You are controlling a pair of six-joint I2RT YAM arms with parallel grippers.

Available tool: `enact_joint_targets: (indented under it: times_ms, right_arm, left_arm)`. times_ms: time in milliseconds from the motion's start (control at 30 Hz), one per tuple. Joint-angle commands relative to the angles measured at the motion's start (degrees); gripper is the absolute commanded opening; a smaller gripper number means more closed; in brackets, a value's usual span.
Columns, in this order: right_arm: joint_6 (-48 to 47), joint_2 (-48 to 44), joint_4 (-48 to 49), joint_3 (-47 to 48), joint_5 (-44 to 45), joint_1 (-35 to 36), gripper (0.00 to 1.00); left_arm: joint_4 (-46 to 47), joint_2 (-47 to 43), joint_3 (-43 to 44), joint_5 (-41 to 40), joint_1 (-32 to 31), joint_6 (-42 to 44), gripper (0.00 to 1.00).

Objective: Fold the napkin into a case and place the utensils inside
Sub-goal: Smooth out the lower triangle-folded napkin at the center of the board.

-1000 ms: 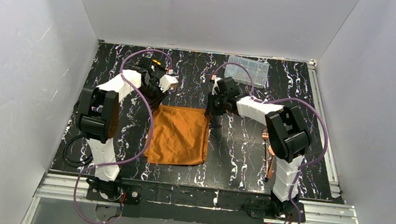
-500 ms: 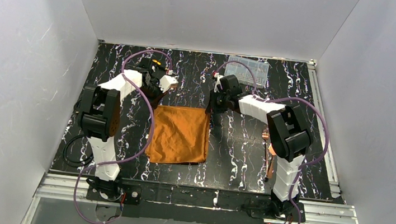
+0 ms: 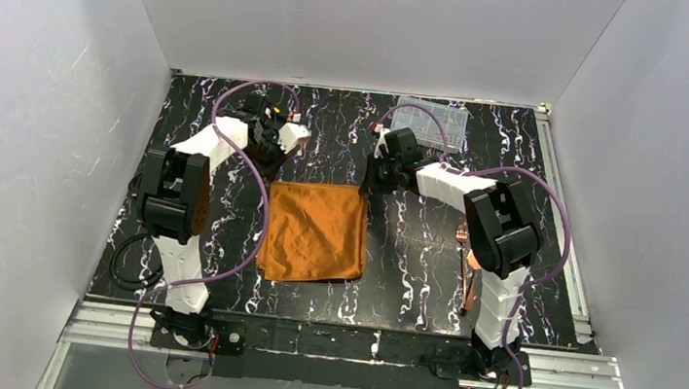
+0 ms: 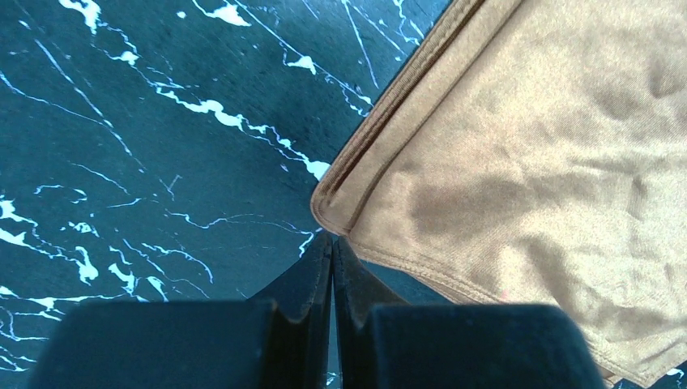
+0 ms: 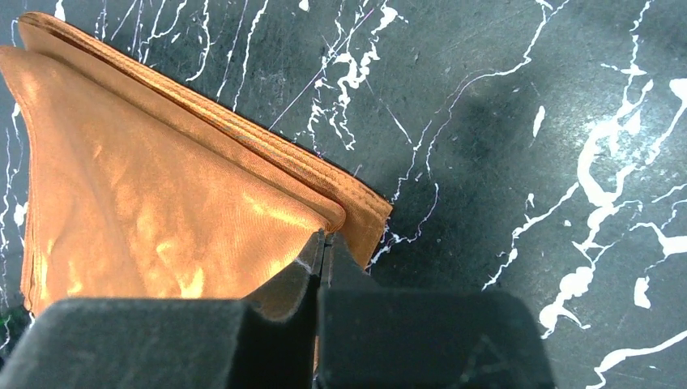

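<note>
Left fingers (image 4: 320, 271) pressed together at napkin (image 4: 526, 162) corner (grip unclear) | right fingers (image 5: 344, 271) pinching napkin's top layer

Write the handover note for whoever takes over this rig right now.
Left gripper: jaws shut at the far left corner of the napkin, tips against the hem; whether cloth is pinched is unclear.
Right gripper: jaws shut on the top layer at the far right corner.
Napkin: flat on the table, between the arms.
Utensils: on the table to the right, apart from the cloth.
Done: the napkin is folded into layers.
Left: fold it down to a narrow case, then put the utensils inside.
</note>
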Motion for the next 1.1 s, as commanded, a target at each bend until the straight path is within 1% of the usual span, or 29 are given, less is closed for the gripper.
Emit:
enact_joint_targets:
  times_ms: [0, 33, 67, 100, 167, 233, 267, 300, 333, 367, 400, 467, 500, 533, 567, 633, 700, 733, 800, 933, 967, 1033, 1067]
  right_arm:
    - [-1.61, 1.28, -0.15, 3.32, 1.31, -0.18, 0.08]
    - [-2.11, 1.15, -0.38, 3.54, 1.67, -0.15, 0.11]
    - [-2.43, 0.84, -0.63, 3.65, 2.26, -0.18, 0.15]
    - [-2.7, 0.1, -0.7, 3.65, 3.11, -0.15, 0.22]
    - [-2.8, -2.13, 0.19, 3.06, 4.44, -0.06, 0.33]
    - [-2.92, -5.04, 1.82, 1.92, 5.12, -0.05, 0.4]
    - [-2.91, -6.39, 2.19, 1.45, 5.61, 0.12, 0.45]
    - [-3.17, -7.73, 2.33, 1.04, 6.06, 0.34, 0.51]
    - [-3.7, -8.84, 2.05, 0.6, 7.0, 0.6, 0.6]
    - [-4.22, -10.18, 1.66, -0.1, 7.56, 0.99, 0.63]
    - [-4.69, -12.12, 1.49, -0.98, 7.76, 1.43, 0.64]
    - [-5.51, -15.52, 2.26, -4.08, 7.34, 2.99, 0.62]
    - [-5.39, -17.13, 3.0, -5.84, 6.41, 3.7, 0.59]
    - [-5.1, -18.48, 3.81, -7.83, 5.05, 4.45, 0.55]
    - [-4.62, -19.65, 4.51, -10.07, 3.58, 5.3, 0.51]
    - [-3.9, -21.24, 5.01, -12.72, 0.58, 6.97, 0.45]
    - [-3.35, -22.55, 7.0, -15.51, -0.86, 8.55, 0.43]
    - [-2.83, -22.9, 7.95, -16.65, -1.24, 9.17, 0.42]
    - [-1.89, -22.65, 8.71, -17.57, -2.0, 9.61, 0.41]
    - [-0.91, -20.8, 10.27, -17.78, -2.22, 9.98, 0.4]
    - [-0.98, -20.08, 10.64, -17.62, -1.92, 9.99, 0.4]
    - [-1.23, -18.32, 11.4, -16.9, -1.53, 9.98, 0.4]
    - [-1.34, -17.27, 11.66, -16.21, -1.41, 10.01, 0.41]
  left_arm:
    - [-1.72, -1.61, 3.07, 0.66, 0.22, -1.44, 0.0]
    - [-2.41, -2.64, 3.23, 0.98, 0.22, -1.39, 0.06]
    - [-2.74, -4.1, 3.2, 1.07, 0.22, -1.45, 0.16]
    - [-3.03, -5.83, 3.06, 1.17, 0.27, -1.5, 0.26]
    - [-4.11, -9.57, 2.84, 1.81, 0.59, -1.11, 0.38]
    - [-5.29, -13.42, 2.58, 2.47, 1.06, -1.09, 0.53]
    - [-5.93, -15.56, 2.41, 2.92, 1.48, -1.16, 0.58]
    - [-6.92, -17.48, 2.19, 3.88, 1.91, -1.19, 0.62]
    - [-7.16, -19.82, 1.52, 4.8, 2.35, -1.09, 0.68]
    - [-6.81, -22.15, 0.6, 5.8, 2.91, -1.04, 0.87]
    - [-5.73, -25.72, -0.73, 6.61, 3.54, -1.79, 0.98]
    - [-1.03, -30.65, -4.97, 5.85, 4.7, -5.23, 0.99]
    - [1.83, -32.88, -7.93, 4.39, 4.94, -6.37, 0.98]
    - [1.96, -34.31, -9.92, 5.38, 4.97, -3.87, 0.98]
    - [-0.85, -34.91, -11.03, 8.23, 5.03, 0.31, 0.95]
    - [-9.48, -35.55, -11.91, 15.68, 4.93, 10.77, 0.83]
    - [-10.53, -36.77, -15.47, 18.3, 4.14, 13.35, 0.73]
    - [-9.38, -36.76, -17.46, 17.3, 2.92, 12.83, 0.69]
    - [-8.74, -34.63, -19.21, 13.67, 0.38, 11.81, 0.66]
    - [-8.4, -27.45, -18.06, 12.82, -0.63, 7.17, 0.58]
    - [-7.47, -25.54, -17.57, 12.23, -0.73, 5.35, 0.55]
    - [-6.07, -21.49, -15.85, 10.94, -0.81, 2.42, 0.44]
    - [-5.46, -19.49, -14.43, 10.16, -0.83, 0.88, 0.41]
